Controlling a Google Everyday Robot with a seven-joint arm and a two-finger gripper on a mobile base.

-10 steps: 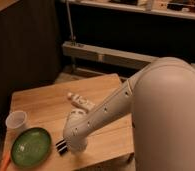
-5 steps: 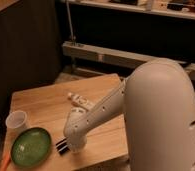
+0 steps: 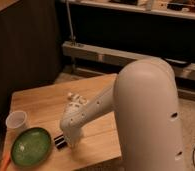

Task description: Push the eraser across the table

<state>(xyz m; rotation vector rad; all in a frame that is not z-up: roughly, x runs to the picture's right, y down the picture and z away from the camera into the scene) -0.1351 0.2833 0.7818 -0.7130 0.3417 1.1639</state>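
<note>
So the big white arm (image 3: 146, 100) is bent down over the little wooden table (image 3: 41, 102). Its gripper (image 3: 71, 142) sits right at the tabletop near the front edge, fingers pinched together. The eraser (image 3: 59, 142), black with pale stripes, lies flat just beside it on the plate side. They look like they're touching, but honestly it's hard to say. Next to the eraser is a green plate (image 3: 33, 150), and behind that there's a clear plastic cup (image 3: 17, 121). A small white bottle (image 3: 73, 97) lies further back, close to the arm. Something orange (image 3: 5, 161) pokes in by the plate's near corner.
</note>
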